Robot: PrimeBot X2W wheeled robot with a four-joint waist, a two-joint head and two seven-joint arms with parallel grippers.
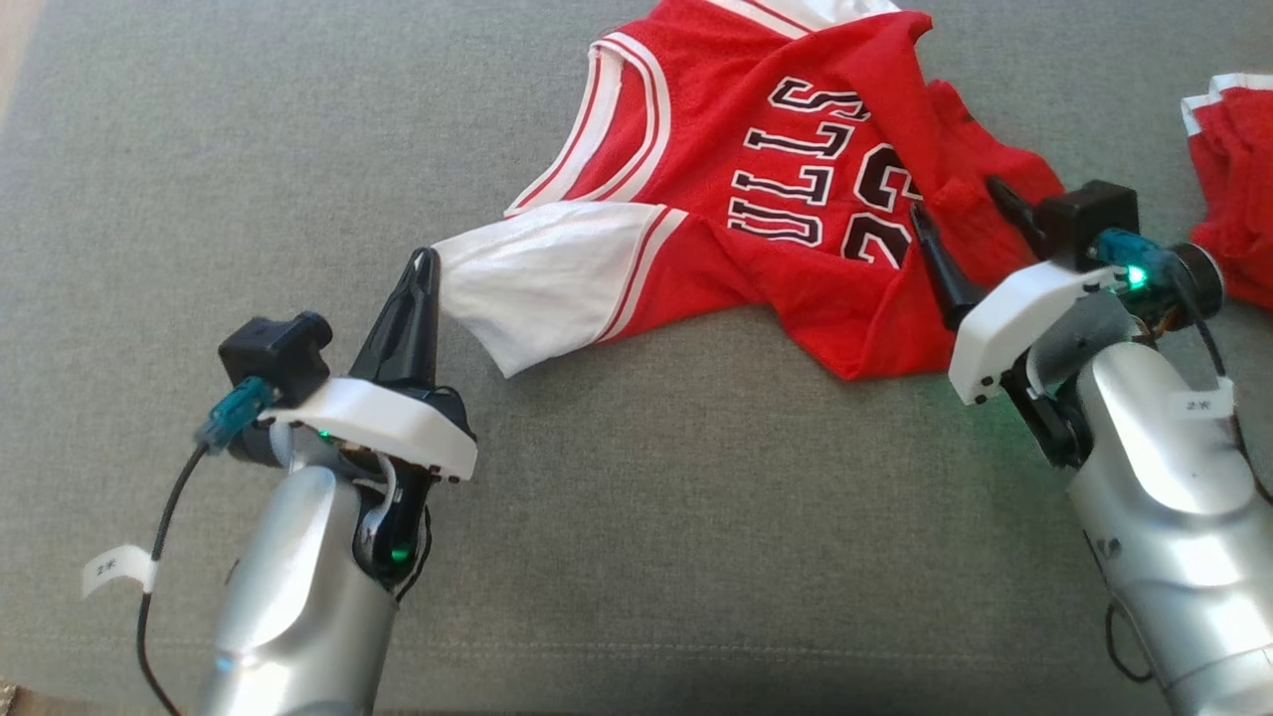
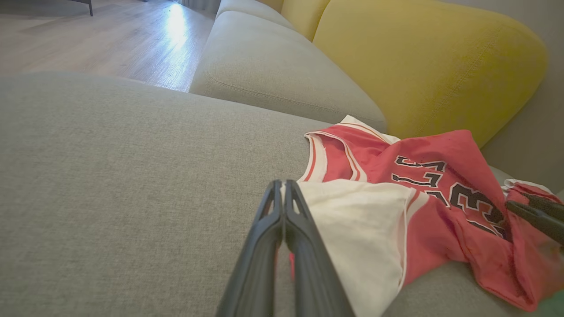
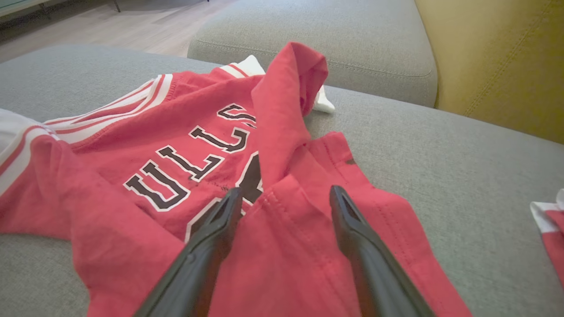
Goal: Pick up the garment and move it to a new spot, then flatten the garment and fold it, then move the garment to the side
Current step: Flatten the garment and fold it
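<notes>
Setting: grey sofa seat (image 1: 617, 557) under everything I work on, a yellow back cushion (image 2: 432, 66) behind it and wood floor (image 2: 110, 39) beyond the armrest.
Garment: the red jersey (image 1: 796, 199) lies rumpled at twelve to two o'clock in my head view, its lettered side up, a fold of red standing in a ridge across the numbers.
White sleeve: the pale sleeve (image 1: 547, 278) stretches out toward eight o'clock, drawn taut toward my left pincer, which I judge is why it lies so straight.
Left pincer: my left pincer (image 1: 423, 264) is pressed together at the sleeve's tip; it appears to pinch the very edge of the cloth, though the nip itself is hard to see.
Right pincer: my right pincer (image 1: 960, 214) stands spread at three o'clock, one finger either side of a raised red hem (image 3: 286, 207), not yet closed on it.
Second cloth: another red piece with white trim (image 1: 1228, 169) sits apart at the far right edge.
Step, as I judge it: securing two hold points so the jersey can be lifted or pulled flat.
Risk: a thin pinch on the sleeve may slip once I pull.
</notes>
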